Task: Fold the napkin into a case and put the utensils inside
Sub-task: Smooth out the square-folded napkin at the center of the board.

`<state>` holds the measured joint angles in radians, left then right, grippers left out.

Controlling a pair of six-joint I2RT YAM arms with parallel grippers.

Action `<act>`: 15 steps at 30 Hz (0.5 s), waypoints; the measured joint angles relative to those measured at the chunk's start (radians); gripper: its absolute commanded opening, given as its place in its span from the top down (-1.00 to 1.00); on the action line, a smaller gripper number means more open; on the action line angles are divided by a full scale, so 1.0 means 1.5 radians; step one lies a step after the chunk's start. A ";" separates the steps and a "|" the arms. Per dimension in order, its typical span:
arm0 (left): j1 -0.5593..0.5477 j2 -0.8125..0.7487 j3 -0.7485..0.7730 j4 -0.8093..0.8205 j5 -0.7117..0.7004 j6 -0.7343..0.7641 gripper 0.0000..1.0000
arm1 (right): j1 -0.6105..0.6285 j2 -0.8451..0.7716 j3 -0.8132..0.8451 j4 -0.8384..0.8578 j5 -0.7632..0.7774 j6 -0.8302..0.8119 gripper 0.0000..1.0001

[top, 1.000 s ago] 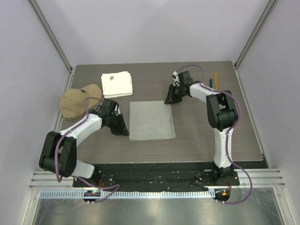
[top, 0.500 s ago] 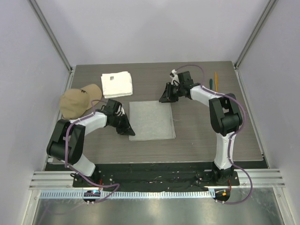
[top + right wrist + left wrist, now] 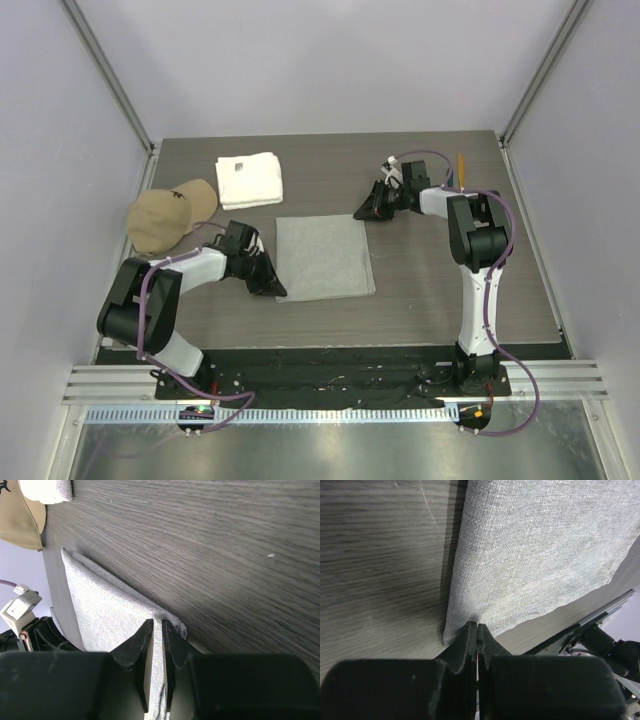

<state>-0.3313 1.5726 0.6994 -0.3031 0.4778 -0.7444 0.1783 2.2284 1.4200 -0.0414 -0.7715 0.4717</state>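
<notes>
Napkin (image 3: 322, 258): lies flat mid-table (image 3: 420, 290). My left gripper (image 3: 477, 630) is pinched tight on its near-left corner. My right gripper (image 3: 156, 630) is narrowed on the far-right corner, cloth between the fingers. I judge these opposite-corner holds are there to straighten the folded napkin.
Utensils (image 3: 460, 165): far right, partly behind the right arm, awaiting the case.
Tan cap (image 3: 170, 215) and white towel (image 3: 248, 180): far left, apart.
</notes>
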 measured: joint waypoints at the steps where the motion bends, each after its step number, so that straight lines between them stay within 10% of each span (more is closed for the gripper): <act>1: 0.000 -0.007 -0.001 -0.001 -0.001 0.001 0.85 | 0.000 0.000 0.001 -0.002 0.001 -0.002 0.60; 6: 0.000 -0.023 0.062 -0.062 -0.006 0.006 0.62 | 0.008 -0.011 0.010 -0.026 0.019 -0.007 0.29; 15: 0.020 0.112 0.389 0.008 0.029 -0.010 0.95 | 0.062 -0.057 0.080 -0.123 0.126 -0.020 0.10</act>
<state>-0.3016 1.7409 1.2831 -0.2913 0.5209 -0.7593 0.2714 2.1433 1.5406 -0.2256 -0.5827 0.4412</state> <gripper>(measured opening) 0.047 0.454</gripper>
